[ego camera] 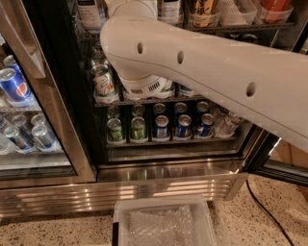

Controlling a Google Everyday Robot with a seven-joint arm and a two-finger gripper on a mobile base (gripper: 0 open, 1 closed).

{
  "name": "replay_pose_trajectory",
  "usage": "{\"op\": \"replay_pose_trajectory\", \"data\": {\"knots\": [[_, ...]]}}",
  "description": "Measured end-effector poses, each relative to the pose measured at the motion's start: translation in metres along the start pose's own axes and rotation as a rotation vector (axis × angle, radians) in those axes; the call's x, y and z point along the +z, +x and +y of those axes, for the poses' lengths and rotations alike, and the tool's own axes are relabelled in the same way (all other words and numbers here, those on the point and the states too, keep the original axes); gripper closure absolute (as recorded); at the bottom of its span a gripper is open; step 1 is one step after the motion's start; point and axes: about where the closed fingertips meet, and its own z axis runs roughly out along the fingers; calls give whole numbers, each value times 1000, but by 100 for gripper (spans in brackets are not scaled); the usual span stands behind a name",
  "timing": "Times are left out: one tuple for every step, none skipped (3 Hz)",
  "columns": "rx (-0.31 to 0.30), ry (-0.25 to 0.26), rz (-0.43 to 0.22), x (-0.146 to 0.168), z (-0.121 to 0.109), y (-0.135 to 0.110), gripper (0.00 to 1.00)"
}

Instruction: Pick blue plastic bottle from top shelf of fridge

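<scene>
The fridge (168,185) stands open in front of me. Its top shelf (216,28) runs along the top edge of the view. Only the bases of its bottles show. Two of them carry pale labels with dark print, one at the left (89,10) and one near the middle (169,8); I cannot tell which is the blue plastic bottle. My white arm (202,67) crosses the view from the lower right and rises out of the top edge between them. The gripper is above the frame, out of view.
An amber bottle (202,12) and a clear plastic bin stand further right on the top shelf. Cans (159,126) fill the lower racks. The neighbouring cooler with Pepsi cans (14,86) is at the left. A white bin (163,223) and a black cable (269,211) lie on the floor.
</scene>
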Motion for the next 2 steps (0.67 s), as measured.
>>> {"op": "replay_pose_trajectory", "data": {"knots": [[4,-10,-11,5,3,-4,48],[4,-10,-11,5,3,-4,67]]}}
